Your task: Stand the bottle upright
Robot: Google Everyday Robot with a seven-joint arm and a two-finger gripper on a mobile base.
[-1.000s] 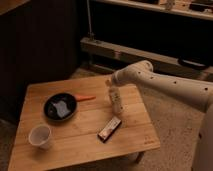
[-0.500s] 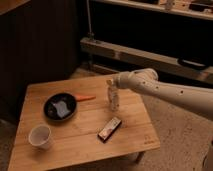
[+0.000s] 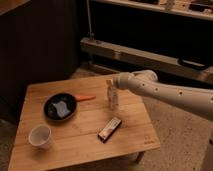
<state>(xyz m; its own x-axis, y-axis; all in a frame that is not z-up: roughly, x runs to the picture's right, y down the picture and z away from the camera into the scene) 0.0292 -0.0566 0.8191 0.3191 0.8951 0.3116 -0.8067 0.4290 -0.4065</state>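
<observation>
The bottle (image 3: 113,98) is small and pale cream with a tan label. It stands upright on the wooden table (image 3: 75,145), right of centre. My gripper (image 3: 110,84) reaches in from the right on a pale arm (image 3: 165,92) and sits at the bottle's top, touching or very close to the cap. The cap end is partly hidden by the gripper.
A black pan (image 3: 60,107) with an orange handle (image 3: 85,97) lies left of the bottle. A white cup (image 3: 40,135) stands at the front left. A flat dark box with a pale stripe (image 3: 109,129) lies in front of the bottle. A dark shelf unit (image 3: 150,55) stands behind the table.
The arm has turned slightly around the bottle's top. The bottle stands upright in about the same spot throughout.
</observation>
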